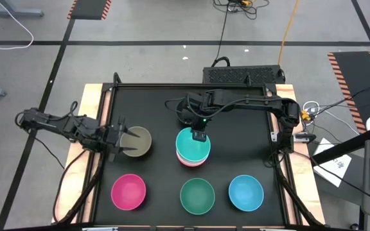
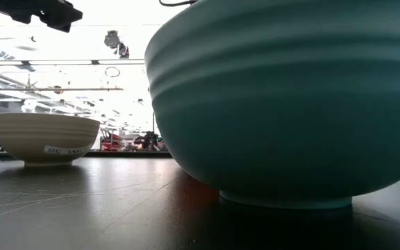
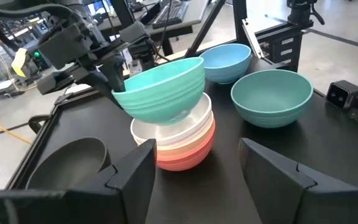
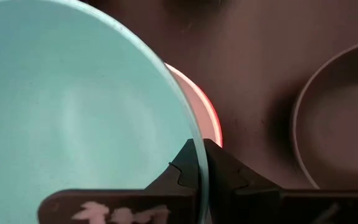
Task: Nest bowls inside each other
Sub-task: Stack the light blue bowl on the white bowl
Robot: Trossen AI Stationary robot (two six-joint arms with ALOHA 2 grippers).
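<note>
My right claw (image 1: 198, 136) is clenched on the rim of the teal bowl (image 1: 193, 144), one finger inside and one outside, at the bowl's twelve o'clock edge. I hold that bowl tilted over the stack (image 3: 179, 144) of white and peach bowls at the middle of the table (image 1: 249, 138); whether it touches the stack I cannot tell. My left claw (image 1: 117, 138) hangs released at nine o'clock from the stack, fingers spread beside the olive bowl (image 1: 138, 142). Along the six o'clock edge sit the magenta bowl (image 1: 128, 192), green bowl (image 1: 197, 196) and blue bowl (image 1: 245, 192), apart from one another.
</note>
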